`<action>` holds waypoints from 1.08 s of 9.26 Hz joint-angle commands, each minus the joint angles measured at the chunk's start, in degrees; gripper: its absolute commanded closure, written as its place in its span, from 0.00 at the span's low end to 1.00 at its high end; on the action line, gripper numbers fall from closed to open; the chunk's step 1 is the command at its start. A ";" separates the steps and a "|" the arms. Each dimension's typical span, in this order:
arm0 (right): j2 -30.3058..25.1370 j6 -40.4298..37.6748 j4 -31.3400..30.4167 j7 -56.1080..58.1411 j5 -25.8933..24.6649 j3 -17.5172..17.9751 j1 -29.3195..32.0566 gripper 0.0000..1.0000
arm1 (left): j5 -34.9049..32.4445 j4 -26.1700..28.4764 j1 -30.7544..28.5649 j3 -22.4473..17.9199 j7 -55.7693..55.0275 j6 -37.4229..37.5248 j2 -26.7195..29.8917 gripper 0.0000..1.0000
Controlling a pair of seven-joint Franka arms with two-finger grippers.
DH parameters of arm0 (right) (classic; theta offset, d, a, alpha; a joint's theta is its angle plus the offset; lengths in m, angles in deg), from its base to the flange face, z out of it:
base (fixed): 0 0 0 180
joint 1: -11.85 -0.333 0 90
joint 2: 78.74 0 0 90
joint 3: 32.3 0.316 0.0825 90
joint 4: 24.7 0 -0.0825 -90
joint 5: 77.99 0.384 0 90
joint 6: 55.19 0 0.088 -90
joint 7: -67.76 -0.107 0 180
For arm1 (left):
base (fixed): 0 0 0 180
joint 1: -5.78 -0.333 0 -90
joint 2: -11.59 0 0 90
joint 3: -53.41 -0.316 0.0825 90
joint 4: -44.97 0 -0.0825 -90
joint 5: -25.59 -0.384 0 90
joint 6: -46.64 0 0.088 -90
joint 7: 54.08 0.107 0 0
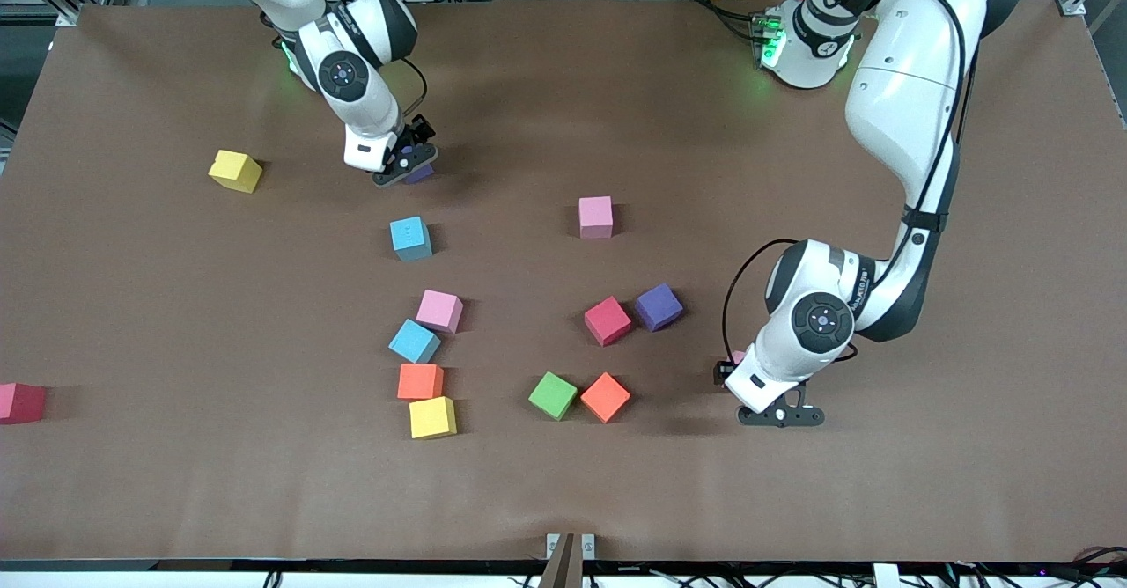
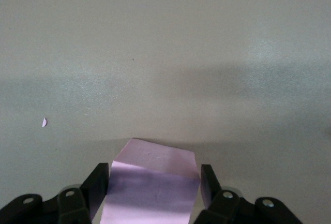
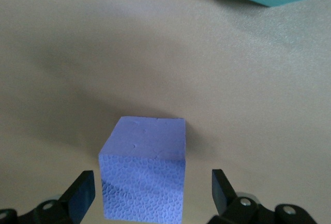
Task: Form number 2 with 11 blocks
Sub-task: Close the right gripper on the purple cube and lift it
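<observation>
On the brown worktop [image 1: 176, 306] no digit is built: the blocks lie scattered. Toward the right arm's end sit a red cube [image 1: 21, 402] at the worktop's edge and a yellow cube [image 1: 235, 171] farther from the front camera.

The right arm bends steeply down from its base, wrist pointing at the worktop, and the right claw [image 1: 407, 165] is lowered around a purple cube [image 3: 145, 167]. Its fingers [image 3: 81, 193] stand spread wide, one on each side of the cube with gaps showing, so it is released and grasps nothing.

Nearer the camera lies a light blue cube [image 1: 411, 238]. Nearer still is a loose cluster: a pink cube [image 1: 439, 311] just beside a second light blue cube [image 1: 414, 341], then an orange cube [image 1: 420, 382] and a second yellow cube [image 1: 432, 417].

Mid-worktop lie another pink cube [image 1: 596, 216], a red cube [image 1: 607, 320] beside a second purple cube [image 1: 659, 307], and, nearer the camera, a green cube [image 1: 553, 395] touching an orange cube [image 1: 605, 397].

The left arm arches high from its base, folds at the elbow and drops its wrist low over the worktop. The left claw [image 1: 780, 415] is mostly open around a pale pink cube [image 2: 152, 188], its fingers [image 2: 98, 188] on both sides without gripping it.
</observation>
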 commanded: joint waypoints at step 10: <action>3.00 -0.93 1.74 1.14 1.16 0.13 -0.19 0.84 | 6.32 1.32 -1.91 -1.37 -22.25 0.91 2.70 1.00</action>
